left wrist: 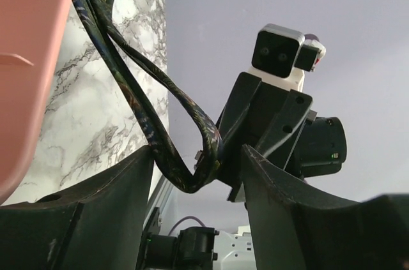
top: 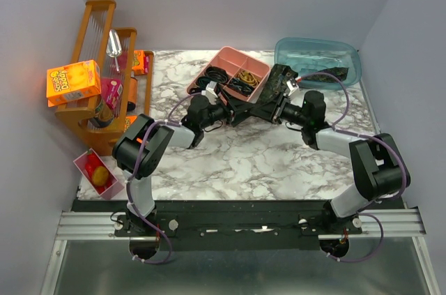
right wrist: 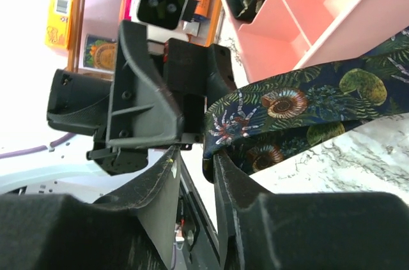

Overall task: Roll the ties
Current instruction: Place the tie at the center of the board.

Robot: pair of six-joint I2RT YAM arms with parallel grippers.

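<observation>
Dark shell-patterned fabric of the tie (right wrist: 300, 107), raised off the tabletop (top: 265, 162) near its far edge beside the pink tray (top: 224, 54), is looped over one finger of your right pincer (right wrist: 192, 159), so shut your left pincer (left wrist: 198, 152), now gaping around the hanging fold, squarely across both layers before winding.

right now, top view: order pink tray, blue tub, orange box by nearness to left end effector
1. pink tray, just behind the left end effector
2. blue tub, back right
3. orange box, far left
</observation>
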